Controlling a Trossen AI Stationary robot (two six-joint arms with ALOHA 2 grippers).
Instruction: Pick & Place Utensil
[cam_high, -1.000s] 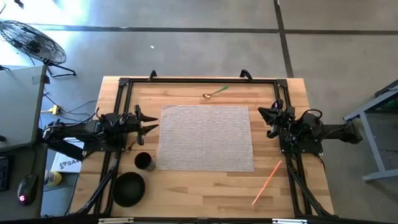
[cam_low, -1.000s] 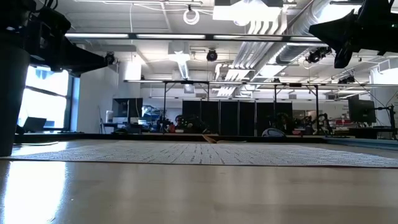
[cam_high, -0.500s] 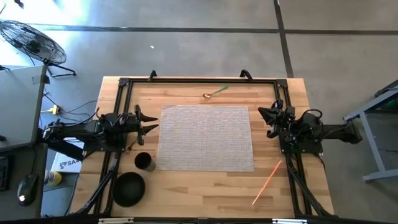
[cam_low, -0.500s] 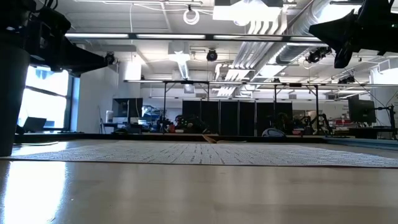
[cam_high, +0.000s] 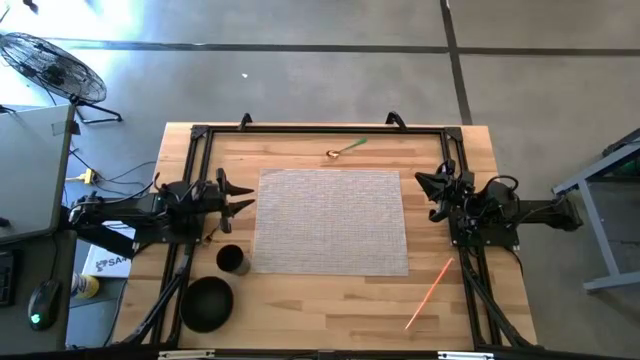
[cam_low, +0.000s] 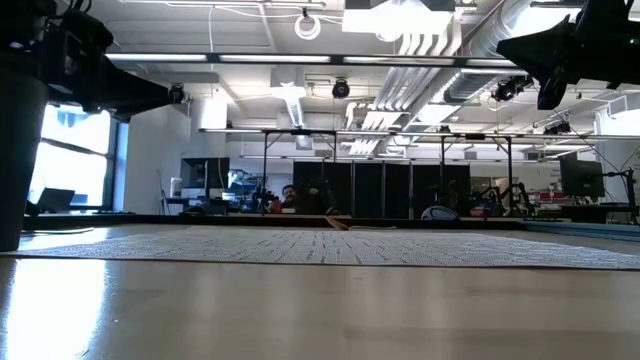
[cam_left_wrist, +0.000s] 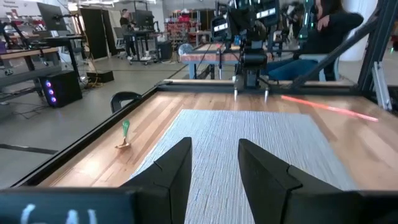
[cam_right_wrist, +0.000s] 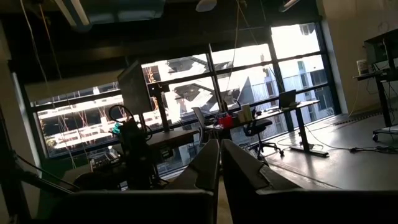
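Both arms parked at the sides of the table (cam_high: 300, 300), nothing picked yet.

- Left gripper (cam_high: 240, 194): left of centre in the high view, at the left edge of the woven mat (cam_high: 332, 220). Jaws apart and empty, with a clear gap between them in the left wrist view.
- Right gripper (cam_high: 425, 185): right of centre, at the mat's right edge, raised and pitched up so its wrist camera sees the room rather than the table. Jaws nearly together, only a thin slit between them, holding nothing.
- Utensil: small spoon (cam_high: 345, 149) with a green handle, on bare wood at top centre of the high view, just beyond the mat's far edge. Handle runs up-right, bowl down-left. It also shows at lower left in the left wrist view (cam_left_wrist: 124, 135).
- Also on the table: black cup (cam_high: 231, 260) and black bowl (cam_high: 207, 303) at lower left, and an orange stick (cam_high: 430, 292) at lower right. All are well apart from the spoon.

My read on doing the pick well:
- Either arm reaches. The left already has its jaws apart and the spoon in its wrist view, so I'd use it.
- Approach from above and turn the wrist so the jaws straddle the handle crosswise, not along it.
- Grab mid-handle. It lies flat, so come right down to the wood before closing.
- The drop target isn't obvious; the mat or the bowl is my guess.
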